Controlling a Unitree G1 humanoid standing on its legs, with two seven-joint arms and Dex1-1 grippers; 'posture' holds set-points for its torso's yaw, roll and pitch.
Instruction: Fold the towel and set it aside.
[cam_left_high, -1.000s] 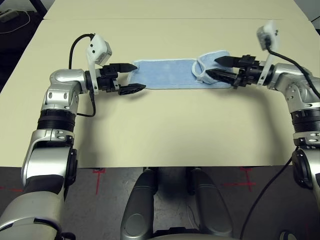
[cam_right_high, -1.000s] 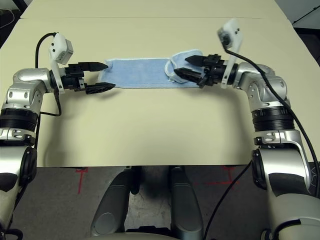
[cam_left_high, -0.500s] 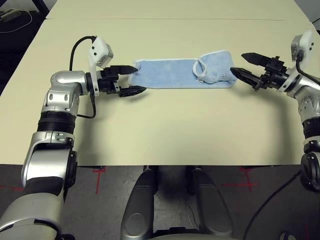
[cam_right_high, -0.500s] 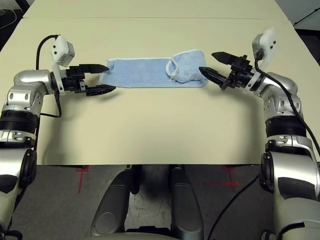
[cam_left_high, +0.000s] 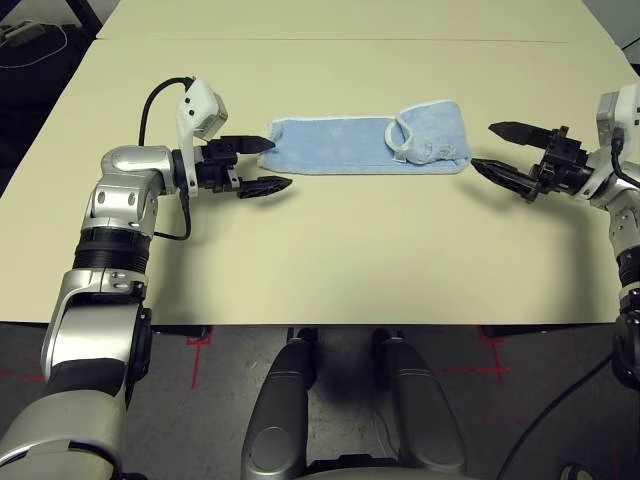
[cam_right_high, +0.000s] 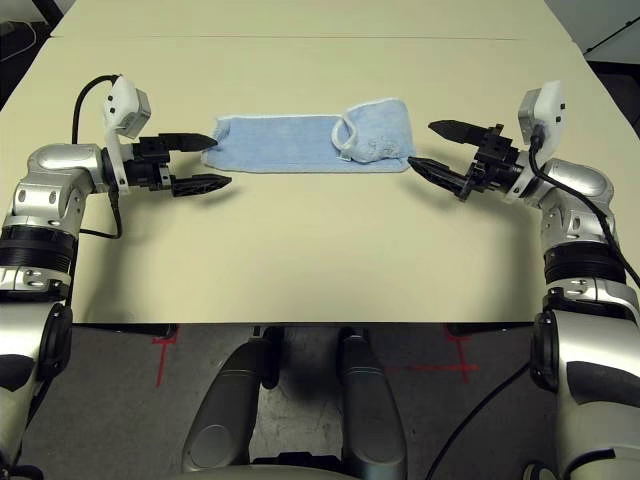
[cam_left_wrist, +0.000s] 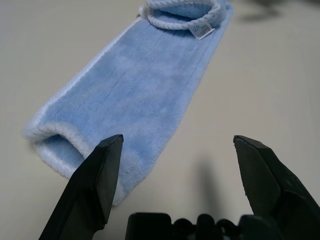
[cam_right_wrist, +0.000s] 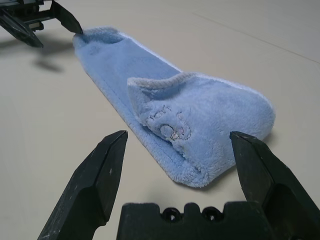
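Observation:
The towel (cam_left_high: 345, 146) lies on the table as a long light blue strip with white edging, and its right end (cam_left_high: 435, 140) is doubled back over itself. My left gripper (cam_left_high: 262, 165) is open at the strip's left end, its far fingertip right at the cloth's corner and the near one on bare table. My right gripper (cam_left_high: 500, 148) is open and holds nothing, a short way right of the folded end. The left wrist view shows the towel (cam_left_wrist: 135, 100) running away between the open fingers. In the right wrist view the folded end (cam_right_wrist: 210, 120) lies just beyond the fingers.
The beige table (cam_left_high: 330, 260) has bare room in front of the towel and on both sides. A seam (cam_left_high: 330, 40) crosses the table behind the towel. The table's front edge (cam_left_high: 330, 325) runs above dark floor with red marks.
My right gripper has drawn back to the right, off the towel's folded end, which now lies free. The left gripper has stayed at the towel's left end.

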